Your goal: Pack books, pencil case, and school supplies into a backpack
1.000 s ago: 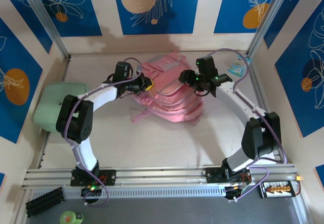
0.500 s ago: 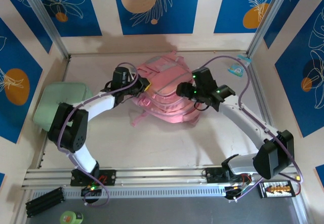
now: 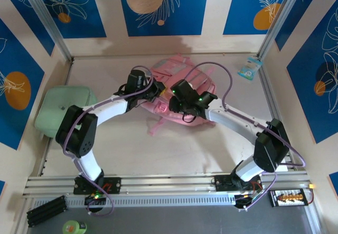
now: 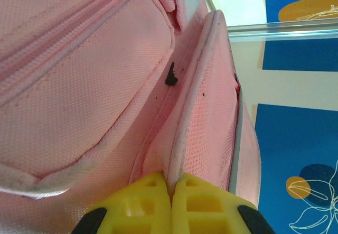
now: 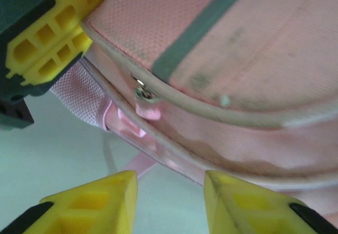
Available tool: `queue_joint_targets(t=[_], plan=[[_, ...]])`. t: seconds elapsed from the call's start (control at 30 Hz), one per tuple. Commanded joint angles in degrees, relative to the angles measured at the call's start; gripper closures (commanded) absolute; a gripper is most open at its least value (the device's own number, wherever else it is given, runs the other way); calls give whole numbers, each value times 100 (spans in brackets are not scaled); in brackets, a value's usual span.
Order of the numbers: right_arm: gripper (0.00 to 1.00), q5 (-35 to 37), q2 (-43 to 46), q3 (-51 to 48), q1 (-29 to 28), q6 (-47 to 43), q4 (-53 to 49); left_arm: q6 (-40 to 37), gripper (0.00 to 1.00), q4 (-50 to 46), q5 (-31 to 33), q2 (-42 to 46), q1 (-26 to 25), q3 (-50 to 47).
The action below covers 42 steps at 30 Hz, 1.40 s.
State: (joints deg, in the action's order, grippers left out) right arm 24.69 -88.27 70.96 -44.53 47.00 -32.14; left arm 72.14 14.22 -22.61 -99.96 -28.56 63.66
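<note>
Plainly soft goods: the backpack (image 3: pixel 168 71) lies flat toward the far middle of the surface (image 3: pixel 127 149), with both arms reaching over it. The left tool (image 4: pixel 170 184) has its jaws pressed together on a piped seam (image 4: pixel 182 118) of the pink fabric, a thin fold pinched between them. The right tool (image 5: pixel 169 189) stands spread with nothing between its jaws, just beside the bag's lower edge, where a small pink zip pull (image 5: pixel 145 99) hangs.

I judge the bag light and limp. It will fold and slide across the surface rather than resist, so a tug at one spot would likely drag the whole thing. The corded piping looks like the firmest place to grip. The zip pull is small and probably slippery, and would need a square, centred pinch while the other tool holds the seam taut.
</note>
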Motion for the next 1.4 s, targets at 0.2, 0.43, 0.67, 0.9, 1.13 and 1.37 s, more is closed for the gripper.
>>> queue_joint_targets(t=[0.2,0.43,0.67,0.9,1.13,1.37], plan=[[65,1021,-742,732,-99,381,239,81,100,617,-341,-73,-157,470],[71,1684,-1162,1196,-30,666,-195,39,100,595,-367,-59,-157,449],[88,1779,-990,890,50,673,-328,-94,100,562,-351,-83,-17,401],[93,1569,-62,-306,270,41,-2,-317,100,538,-516,-252,264,403],[94,1049,558,-1058,953,-604,247,-534,100,492,-612,-261,473,206],[93,-1199,407,-975,1342,-1917,1094,-698,100,438,-843,-348,565,215]])
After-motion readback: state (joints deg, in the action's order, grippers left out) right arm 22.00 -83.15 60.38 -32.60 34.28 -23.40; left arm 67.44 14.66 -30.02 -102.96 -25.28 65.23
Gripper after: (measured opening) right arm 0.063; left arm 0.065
